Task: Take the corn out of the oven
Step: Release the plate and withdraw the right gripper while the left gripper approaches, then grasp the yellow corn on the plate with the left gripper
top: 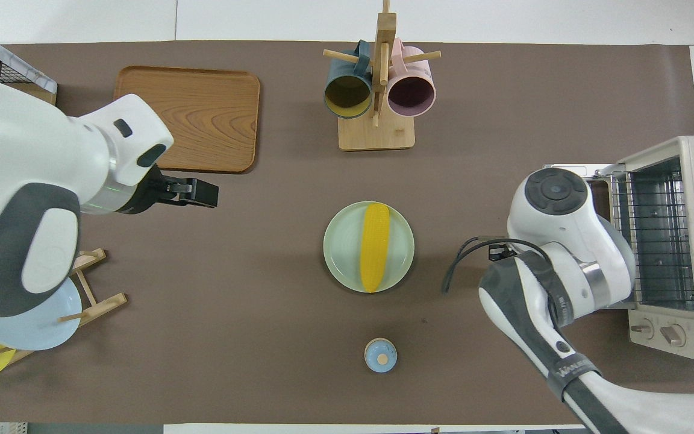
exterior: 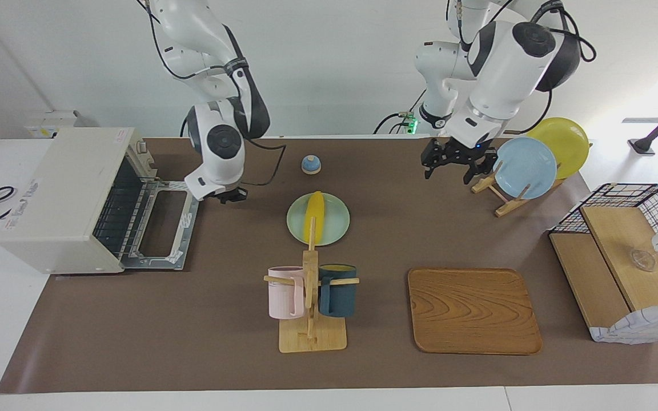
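Note:
The yellow corn lies across a pale green plate in the middle of the table, outside the oven. The off-white oven stands at the right arm's end with its door folded down, and only the wire rack shows inside it. My right gripper hangs shut and empty just beside the open door's edge, between the door and the plate; in the overhead view its own wrist hides it. Beside the plate rack, my left gripper is open over the table and holds nothing.
A mug rack with a pink and a dark mug stands farther from the robots than the plate, with a wooden tray beside it. A small blue bell sits nearer the robots. A plate rack and a wire basket shelf are at the left arm's end.

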Motion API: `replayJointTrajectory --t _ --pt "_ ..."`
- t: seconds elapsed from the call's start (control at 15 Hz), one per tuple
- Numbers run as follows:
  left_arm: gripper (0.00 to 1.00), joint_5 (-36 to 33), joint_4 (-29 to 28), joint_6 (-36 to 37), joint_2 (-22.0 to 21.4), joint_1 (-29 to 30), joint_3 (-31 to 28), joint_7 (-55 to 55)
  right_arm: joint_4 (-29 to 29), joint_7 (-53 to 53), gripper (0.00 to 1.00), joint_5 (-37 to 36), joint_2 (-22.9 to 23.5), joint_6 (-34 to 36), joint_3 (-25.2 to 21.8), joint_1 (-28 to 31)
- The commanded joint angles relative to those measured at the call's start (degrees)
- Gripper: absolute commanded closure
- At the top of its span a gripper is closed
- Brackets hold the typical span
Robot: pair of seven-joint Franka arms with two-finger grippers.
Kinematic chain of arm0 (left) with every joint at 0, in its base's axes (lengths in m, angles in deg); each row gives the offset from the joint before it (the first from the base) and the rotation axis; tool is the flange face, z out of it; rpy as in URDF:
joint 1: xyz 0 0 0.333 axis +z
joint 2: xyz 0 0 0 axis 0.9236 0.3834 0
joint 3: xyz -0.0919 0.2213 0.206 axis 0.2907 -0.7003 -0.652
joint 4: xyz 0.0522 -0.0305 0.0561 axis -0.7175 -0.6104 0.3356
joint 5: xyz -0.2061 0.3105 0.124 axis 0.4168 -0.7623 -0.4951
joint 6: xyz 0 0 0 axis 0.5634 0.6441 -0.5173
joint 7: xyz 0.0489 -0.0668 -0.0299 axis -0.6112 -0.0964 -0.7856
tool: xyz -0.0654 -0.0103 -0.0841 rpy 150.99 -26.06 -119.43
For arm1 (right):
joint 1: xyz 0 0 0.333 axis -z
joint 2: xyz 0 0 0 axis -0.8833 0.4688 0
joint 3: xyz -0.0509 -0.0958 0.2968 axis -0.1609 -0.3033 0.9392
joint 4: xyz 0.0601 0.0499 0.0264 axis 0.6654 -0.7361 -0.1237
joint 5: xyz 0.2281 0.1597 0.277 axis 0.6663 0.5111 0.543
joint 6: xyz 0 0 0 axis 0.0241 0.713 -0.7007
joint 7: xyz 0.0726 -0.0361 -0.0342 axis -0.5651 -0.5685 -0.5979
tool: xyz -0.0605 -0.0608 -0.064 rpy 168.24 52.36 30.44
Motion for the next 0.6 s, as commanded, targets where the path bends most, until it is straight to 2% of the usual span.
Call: replayJointTrajectory --t 0.0,0.53 --pt "0.0 0.5 -1.1 -6.6 3.7 -7.8 -0.8 -7.9 -3.8 -6.9 1.0 -0.6 -1.9 -3.9 0.9 6.3" --pt "0.0 0.6 -1.0 -20.3 14.9 -20.3 -0.8 -16.9 -5.7 -5.1 1.0 -0.1 -2.1 -7.7 1.1 6.8"
